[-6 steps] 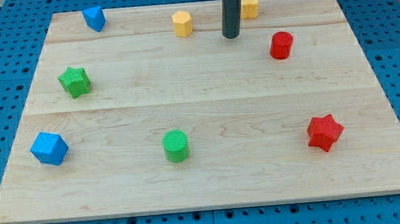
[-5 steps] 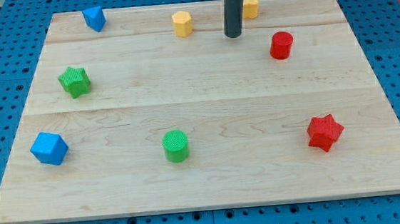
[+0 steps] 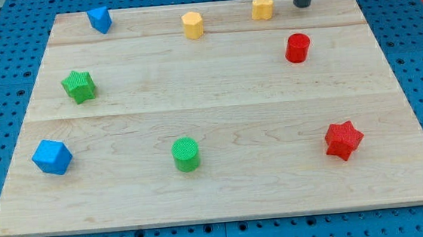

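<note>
My tip (image 3: 304,4) stands near the view's top edge of the wooden board (image 3: 217,95), right of centre. It touches nothing. Nearest to it is a yellow block (image 3: 262,7), a short way to its left. A red cylinder (image 3: 297,48) lies below the tip. Further left along the top are a yellow hexagonal block (image 3: 193,24) and a blue block (image 3: 99,19).
A green star (image 3: 79,86) sits at the view's left, a blue cube (image 3: 52,157) at the lower left, a green cylinder (image 3: 186,154) at the lower middle, and a red star (image 3: 343,140) at the lower right. Blue pegboard surrounds the board.
The tip has moved right and up the view, from left of the yellow block at the top to its right side. No block has shifted.
</note>
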